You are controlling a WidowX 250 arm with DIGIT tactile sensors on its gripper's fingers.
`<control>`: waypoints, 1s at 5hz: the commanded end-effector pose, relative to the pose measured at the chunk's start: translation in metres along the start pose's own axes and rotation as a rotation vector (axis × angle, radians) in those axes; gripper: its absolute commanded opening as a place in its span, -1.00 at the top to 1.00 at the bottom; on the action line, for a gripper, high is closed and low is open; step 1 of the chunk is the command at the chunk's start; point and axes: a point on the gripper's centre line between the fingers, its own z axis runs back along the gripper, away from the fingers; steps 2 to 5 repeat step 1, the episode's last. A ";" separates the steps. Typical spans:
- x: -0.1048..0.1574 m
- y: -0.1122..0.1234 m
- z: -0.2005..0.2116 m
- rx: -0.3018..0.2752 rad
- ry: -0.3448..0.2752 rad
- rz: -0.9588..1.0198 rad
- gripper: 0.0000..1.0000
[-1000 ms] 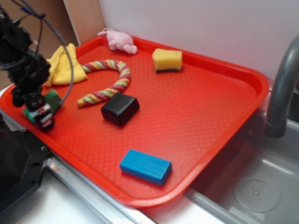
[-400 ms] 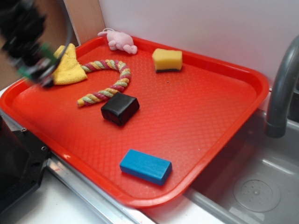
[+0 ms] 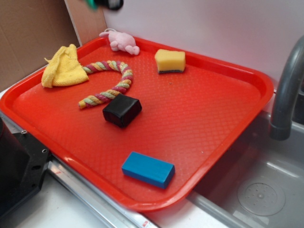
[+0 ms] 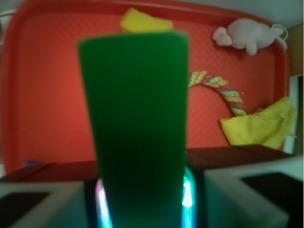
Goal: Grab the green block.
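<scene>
The green block fills the middle of the wrist view, held upright between my jaws, high above the red tray. In the exterior view only the tip of my gripper shows at the top edge, with a sliver of the green block beside it, well above the tray's back left corner. The gripper is shut on the block.
On the tray lie a blue block near the front, a black block, a coloured rope, a yellow cloth, a pink plush toy and a yellow sponge. A sink with a grey faucet is at the right.
My gripper has risen from the tray's left edge, carrying the green block up and back, to the top of the exterior view. Nothing else on the tray moved.
</scene>
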 end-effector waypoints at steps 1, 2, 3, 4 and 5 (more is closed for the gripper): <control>0.005 0.031 0.014 -0.070 -0.053 0.051 1.00; 0.005 0.031 0.014 -0.070 -0.053 0.051 1.00; 0.005 0.031 0.014 -0.070 -0.053 0.051 1.00; 0.005 0.031 0.014 -0.070 -0.053 0.051 1.00; 0.005 0.031 0.014 -0.070 -0.053 0.051 1.00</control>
